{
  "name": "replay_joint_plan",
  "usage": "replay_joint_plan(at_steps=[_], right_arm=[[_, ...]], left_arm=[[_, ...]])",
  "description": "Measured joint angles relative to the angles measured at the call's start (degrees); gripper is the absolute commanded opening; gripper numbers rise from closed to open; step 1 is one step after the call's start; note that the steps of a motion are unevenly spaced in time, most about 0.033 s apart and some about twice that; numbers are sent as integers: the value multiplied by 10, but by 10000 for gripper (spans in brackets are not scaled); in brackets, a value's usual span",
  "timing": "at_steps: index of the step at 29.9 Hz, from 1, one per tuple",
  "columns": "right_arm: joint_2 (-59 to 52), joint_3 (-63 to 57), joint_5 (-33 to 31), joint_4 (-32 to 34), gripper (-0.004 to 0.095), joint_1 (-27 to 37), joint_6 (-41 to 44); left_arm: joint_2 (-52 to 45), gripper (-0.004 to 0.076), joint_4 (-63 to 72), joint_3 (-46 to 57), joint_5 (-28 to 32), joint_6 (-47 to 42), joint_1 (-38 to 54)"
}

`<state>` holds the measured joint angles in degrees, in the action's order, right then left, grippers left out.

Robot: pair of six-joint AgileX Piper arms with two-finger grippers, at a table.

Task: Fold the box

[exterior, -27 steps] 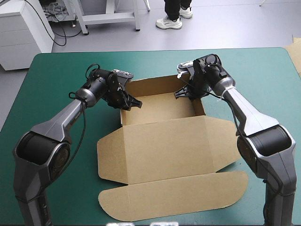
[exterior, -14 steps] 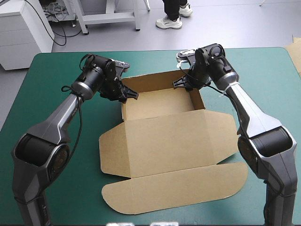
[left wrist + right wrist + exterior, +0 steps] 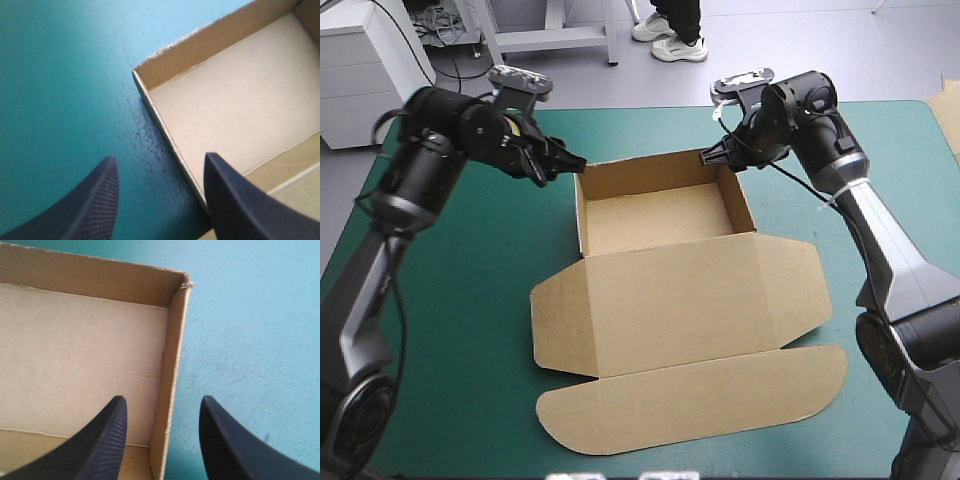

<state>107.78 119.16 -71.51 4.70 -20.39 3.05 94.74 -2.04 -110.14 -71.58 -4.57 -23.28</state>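
Left pincer [image 3: 565, 160] is open and holds nothing; it has lifted up and back from the box [image 3: 670, 300] and now hangs just outside the box's far left corner, and the right pincer [image 3: 712, 155], open too, has pulled out to the far right corner. The box sits in the middle of the table [image 3: 460, 300], its four walls [image 3: 655, 175] stand up by themselves and the lid [image 3: 690, 410] lies flat toward the near edge, so I think that part is done. Lots of bare table is left on both sides, but the lid comes close to the near edge.
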Motion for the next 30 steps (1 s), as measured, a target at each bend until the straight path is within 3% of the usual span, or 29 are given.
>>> replay_joint_plan(at_steps=[6,12,16,19,21,30], right_arm=[[24,1,-1,19,425,0,-1],[86,1,-1,21,410,0,-1],[128,1,1,21,318,0,-2],[151,1,1,22,156,0,-6],[161,1,2,26,-2,0,-10],[165,5,12,16,-18,40,-13]], left_arm=[[-120,144,1,43,-2,36,0],[-263,-4,0,209,-2,49,0],[-375,-8,0,365,39,52,0],[-469,-8,0,487,79,51,0],[-531,-8,0,564,97,46,0],[-794,-8,0,792,129,3,0]])
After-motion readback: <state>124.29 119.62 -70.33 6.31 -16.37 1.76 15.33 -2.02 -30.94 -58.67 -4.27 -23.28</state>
